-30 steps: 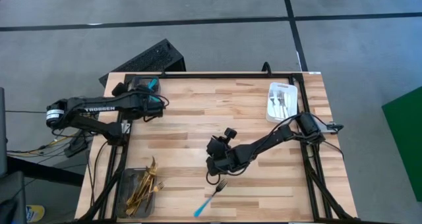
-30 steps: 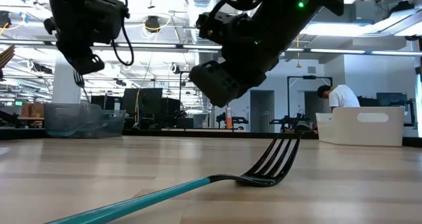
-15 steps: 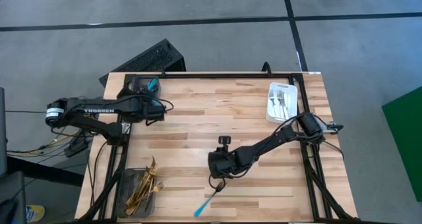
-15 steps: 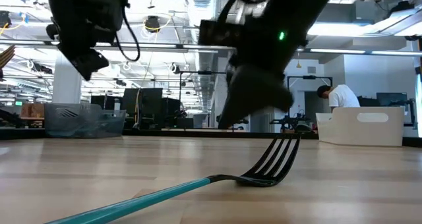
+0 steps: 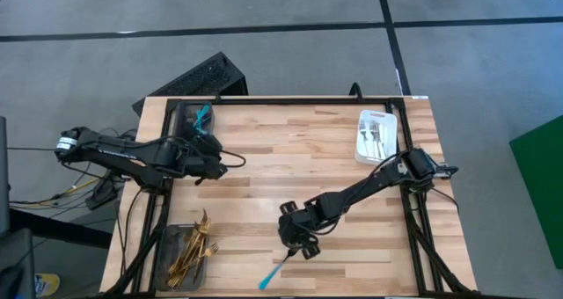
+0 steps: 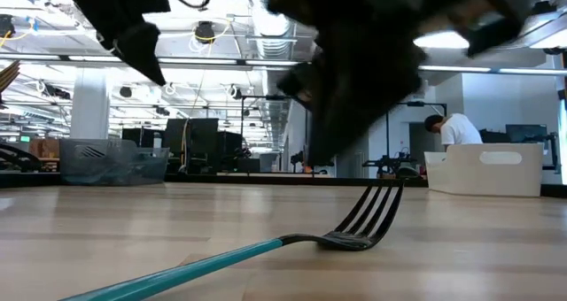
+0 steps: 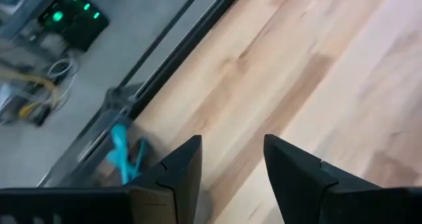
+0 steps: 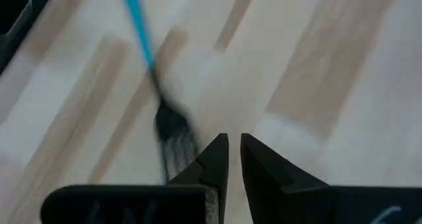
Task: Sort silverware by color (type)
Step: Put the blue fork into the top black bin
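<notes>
High view: your right gripper (image 5: 302, 244) sits low over the wooden table (image 5: 290, 149), just beside the tines of the turquoise-handled fork (image 5: 280, 267), which lies flat near the table's front edge. Your left gripper (image 5: 214, 163) hovers over the left side of the table, near the dark bin (image 5: 179, 116) holding turquoise-handled utensils (image 5: 203, 114). Gold silverware (image 5: 193, 246) fills the grey tray (image 5: 165, 253) at front left; silver forks (image 5: 376, 136) lie in the white tray (image 5: 363, 149) at back right.

Low view: the fork (image 6: 266, 248) rests on the wood, tines raised, ungripped. Dark arm parts hang blurred above it.

Left wrist view: your left fingers (image 7: 181, 168) stand apart with nothing between them.

Right wrist view: your right fingers (image 8: 214, 159) are nearly together, a thin gap showing, empty; the fork head (image 8: 173, 128) lies just beside them.
</notes>
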Robot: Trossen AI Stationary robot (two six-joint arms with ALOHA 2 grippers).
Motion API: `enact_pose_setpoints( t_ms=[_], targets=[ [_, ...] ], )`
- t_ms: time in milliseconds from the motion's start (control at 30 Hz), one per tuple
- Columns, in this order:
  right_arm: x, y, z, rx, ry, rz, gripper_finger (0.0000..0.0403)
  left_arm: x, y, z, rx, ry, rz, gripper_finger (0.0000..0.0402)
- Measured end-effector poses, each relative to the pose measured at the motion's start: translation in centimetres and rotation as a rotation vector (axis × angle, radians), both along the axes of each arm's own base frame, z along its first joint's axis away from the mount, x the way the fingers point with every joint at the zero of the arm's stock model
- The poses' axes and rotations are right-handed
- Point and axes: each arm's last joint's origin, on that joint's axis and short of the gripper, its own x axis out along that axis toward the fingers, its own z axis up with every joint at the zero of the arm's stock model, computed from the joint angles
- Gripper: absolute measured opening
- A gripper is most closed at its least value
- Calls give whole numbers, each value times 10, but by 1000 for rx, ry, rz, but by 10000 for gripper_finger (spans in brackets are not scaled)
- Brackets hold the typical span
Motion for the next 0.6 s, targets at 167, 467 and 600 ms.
enact_pose_setpoints(
  t_ms=[167, 467, 600],
  targets=[
    [0, 4, -8, 58, 29, 93, 66, 2, -4, 4, -30, -23, -78, 154],
    [14, 11, -23, 116, -50, 144, 114, 1, -6, 9, -87, -19, -146, 154],
    [19, 17, -27, 144, -55, 156, 160, 1, -6, 8, -84, -13, -146, 154]
  ],
)
